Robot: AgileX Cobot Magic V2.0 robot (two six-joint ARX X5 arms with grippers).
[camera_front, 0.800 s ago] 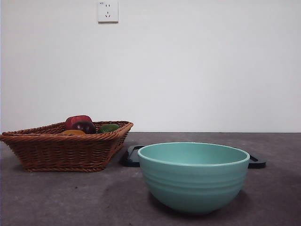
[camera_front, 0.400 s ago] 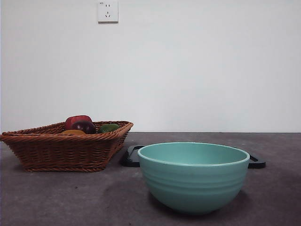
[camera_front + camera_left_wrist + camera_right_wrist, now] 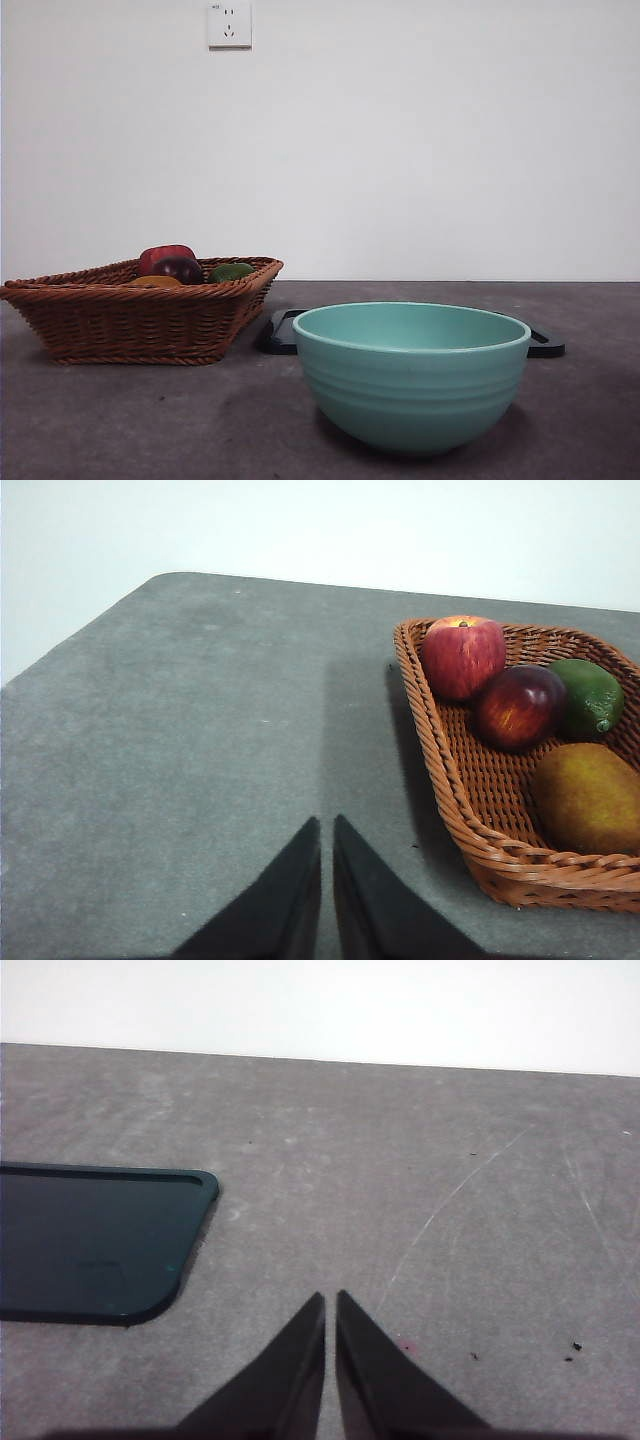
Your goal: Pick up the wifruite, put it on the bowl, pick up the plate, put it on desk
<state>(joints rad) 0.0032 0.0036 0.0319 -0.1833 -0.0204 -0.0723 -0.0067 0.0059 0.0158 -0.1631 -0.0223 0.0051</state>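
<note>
Left gripper (image 3: 327,825) hovered over bare desk (image 3: 180,740), jaws together, empty. Kiwi (image 3: 588,797) lay well off to its side in the wicker basket (image 3: 470,810), beside an apple (image 3: 462,655), plum (image 3: 519,706) and lime (image 3: 588,696). Right gripper (image 3: 330,1300) likewise pinched together, near the dark tray (image 3: 90,1245). Bowl (image 3: 412,375) stood empty in front of that tray.

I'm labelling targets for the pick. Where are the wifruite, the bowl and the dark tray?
wifruite (image 3: 588,796), left wrist view, middle of its brown skin.
bowl (image 3: 412,395), front view, ridged outer wall.
dark tray (image 3: 90,1240), right wrist view, flat inner surface.
</note>
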